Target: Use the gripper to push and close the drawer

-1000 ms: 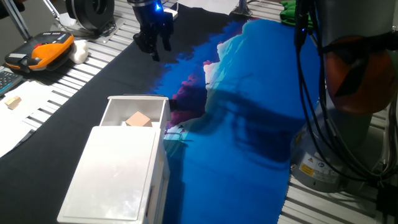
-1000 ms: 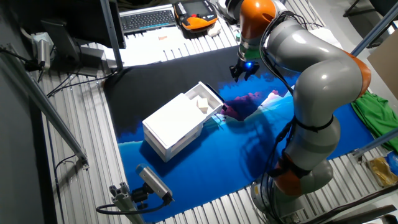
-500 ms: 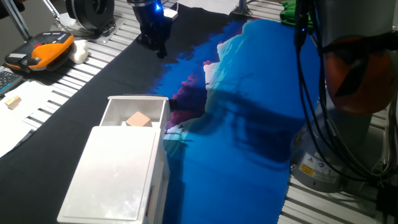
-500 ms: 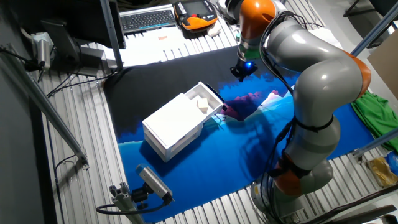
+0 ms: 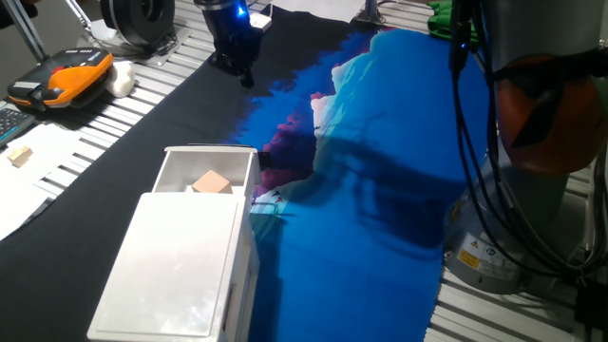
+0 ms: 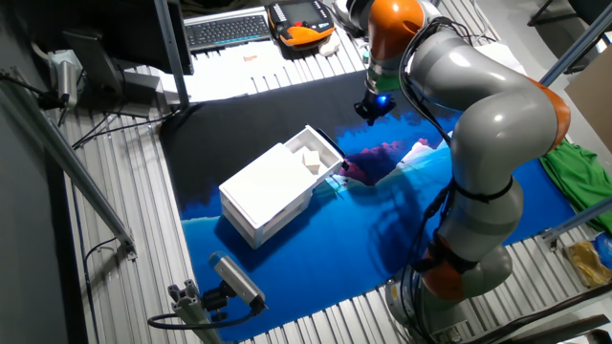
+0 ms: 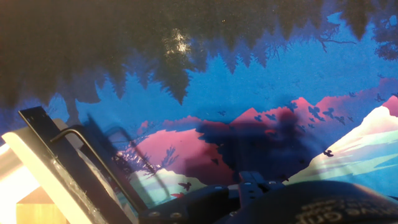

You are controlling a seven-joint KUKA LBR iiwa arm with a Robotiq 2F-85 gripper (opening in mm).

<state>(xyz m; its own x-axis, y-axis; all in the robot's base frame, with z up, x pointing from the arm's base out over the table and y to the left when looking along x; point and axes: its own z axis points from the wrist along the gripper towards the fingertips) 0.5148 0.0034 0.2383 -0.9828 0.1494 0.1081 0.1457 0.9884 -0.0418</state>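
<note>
1. Hovered as a small black two-fingered gripper (image 5: 237,66) with fingers pressed together, pinching nothing, well apart from the target.
2. Left of the mountain-print blue mat (image 5: 380,171), sat pulled out of the glossy white casing (image 5: 176,271): white thin-walled plastic drawer (image 5: 207,171), tan block (image 5: 211,182) inside.
3. Not yet pushed; approach and closing remained.

The drawer (image 7: 37,171) stood open at lower left, its black front edge carrying a thin bent wire handle (image 7: 93,152). Right of it lay a mountain-print mat (image 7: 249,106) (blue, pink peaks).
</note>
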